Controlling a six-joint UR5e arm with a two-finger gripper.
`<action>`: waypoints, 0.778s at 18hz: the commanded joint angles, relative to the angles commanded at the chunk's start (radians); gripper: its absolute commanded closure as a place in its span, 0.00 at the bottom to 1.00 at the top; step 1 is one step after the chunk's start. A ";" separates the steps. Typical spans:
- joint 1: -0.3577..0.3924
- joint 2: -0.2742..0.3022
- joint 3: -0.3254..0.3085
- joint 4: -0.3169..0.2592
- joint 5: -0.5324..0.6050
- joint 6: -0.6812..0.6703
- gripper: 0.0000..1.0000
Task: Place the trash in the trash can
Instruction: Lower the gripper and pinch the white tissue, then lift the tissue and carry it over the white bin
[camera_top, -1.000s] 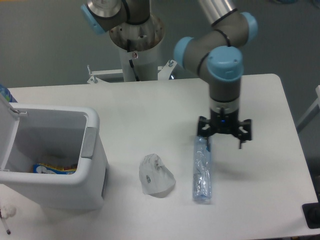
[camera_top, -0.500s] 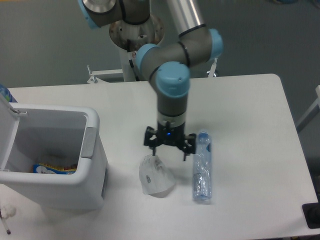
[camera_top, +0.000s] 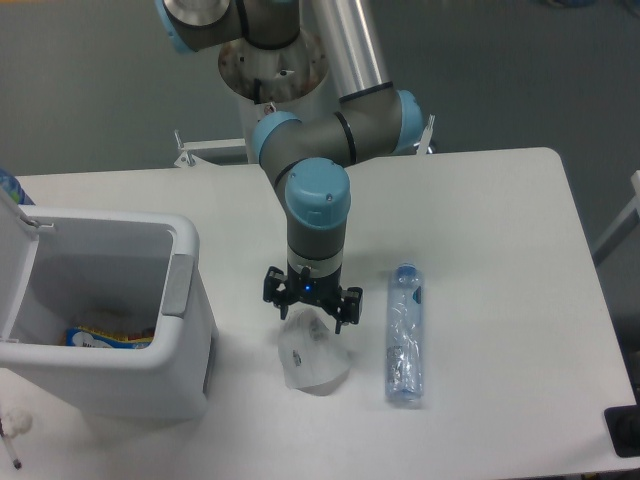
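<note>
A whitish translucent plastic wad (camera_top: 312, 362) lies on the white table in front of the arm. My gripper (camera_top: 311, 311) hangs open right above the wad's far edge, fingers pointing down, and holds nothing. A slim clear plastic bottle (camera_top: 405, 335) with a blue cap and label lies flat to the right of the wad. The white boxy trash can (camera_top: 110, 380) stands at the left with its lid swung open; a grey latch (camera_top: 179, 284) is on its right side. Something blue and yellow lies inside it.
The arm's base column (camera_top: 275, 90) stands behind the table's far edge. A small white object (camera_top: 14, 424) lies at the front left corner by the bin. A dark object (camera_top: 624, 432) sits at the front right edge.
My gripper has swept left across the table, from above the bottle's cap end to above the wad, and has come lower. It stays open. The wad and bottle have not moved.
</note>
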 joint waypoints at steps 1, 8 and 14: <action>0.008 0.000 0.000 0.000 0.000 0.000 1.00; 0.037 0.011 0.020 0.000 -0.018 -0.012 1.00; 0.055 0.048 0.124 0.000 -0.018 -0.120 1.00</action>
